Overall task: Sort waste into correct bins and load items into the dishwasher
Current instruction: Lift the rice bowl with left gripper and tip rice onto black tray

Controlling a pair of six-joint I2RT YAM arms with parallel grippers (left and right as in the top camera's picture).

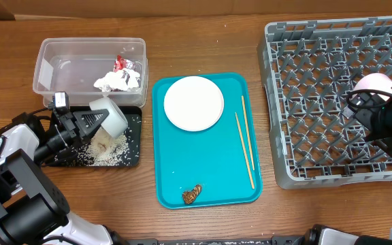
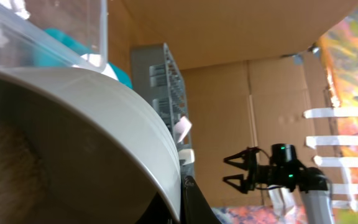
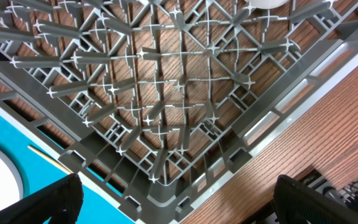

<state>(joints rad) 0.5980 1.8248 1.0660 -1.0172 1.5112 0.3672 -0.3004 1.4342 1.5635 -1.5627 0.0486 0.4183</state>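
Overhead only: L claw (image 1: 95, 121) clenched on white bowl (image 1: 111, 117), tipped over black tray (image 1: 134, 151), rice (image 1: 104, 156) spilled there. Napkin (image 1: 109, 82) + foil wrapper (image 1: 120, 63) in clear tub (image 1: 46, 64). R wrist cam: R claw (image 3: 179, 199) spread wide, holding nothing, above grey rack (image 3: 179, 93). Plate (image 1: 193, 102), chopsticks (image 1: 248, 143), brown lump (image 1: 192, 194) on teal tray (image 1: 216, 170).
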